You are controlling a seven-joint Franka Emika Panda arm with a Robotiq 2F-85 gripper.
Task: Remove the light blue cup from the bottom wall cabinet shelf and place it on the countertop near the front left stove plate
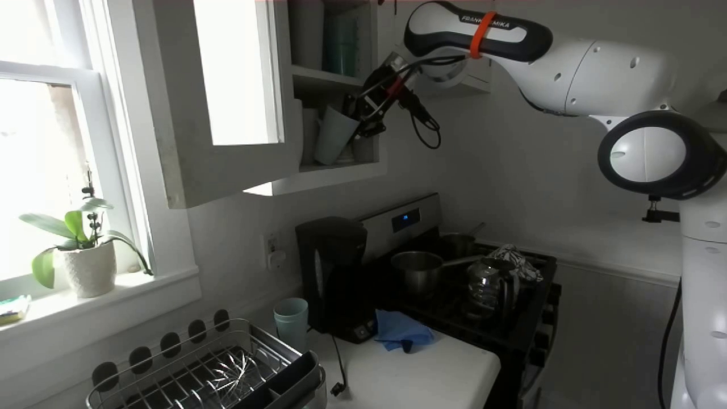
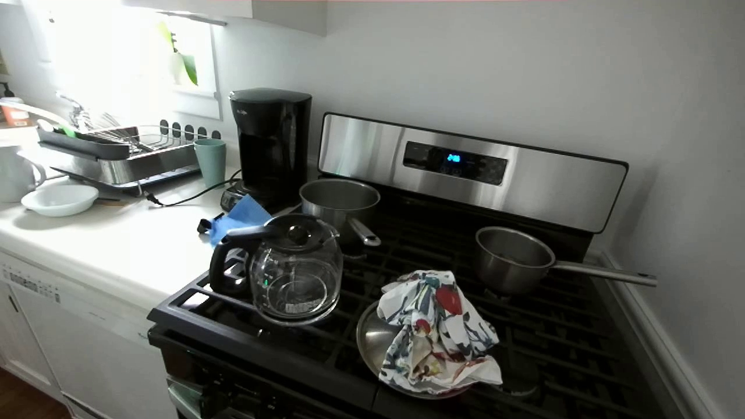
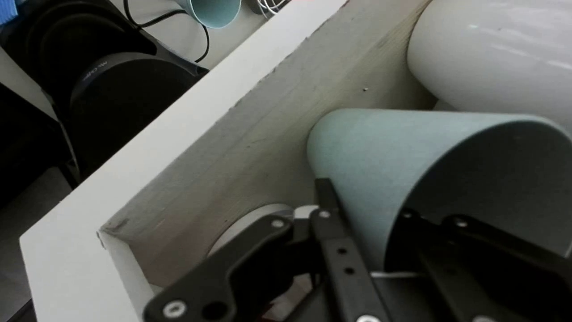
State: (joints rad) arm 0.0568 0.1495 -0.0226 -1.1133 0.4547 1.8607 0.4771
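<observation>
White countertop [image 1: 420, 369], with blue cloth [image 1: 403, 329] crumpled near the stove [image 2: 547, 192] and aqua tumbler [image 1: 291, 324] beside the coffee maker [image 1: 332, 267]; glass carafe [image 2: 297, 279] at the stove's front left; hard daylight from the window [image 1: 34, 136], dim grey on the wall [image 2: 465, 70] behind; light blue cup [image 1: 336, 136] tilted at the bottom wall cabinet shelf [image 3: 254, 152], touching or not impossible to tell; gripper still closing on the rim, with fingers [image 3: 333, 237] inside and out.

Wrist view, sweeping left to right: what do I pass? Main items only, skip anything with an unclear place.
blue cloth → black coffee maker → upright teal cup → tilted light blue cup
</observation>
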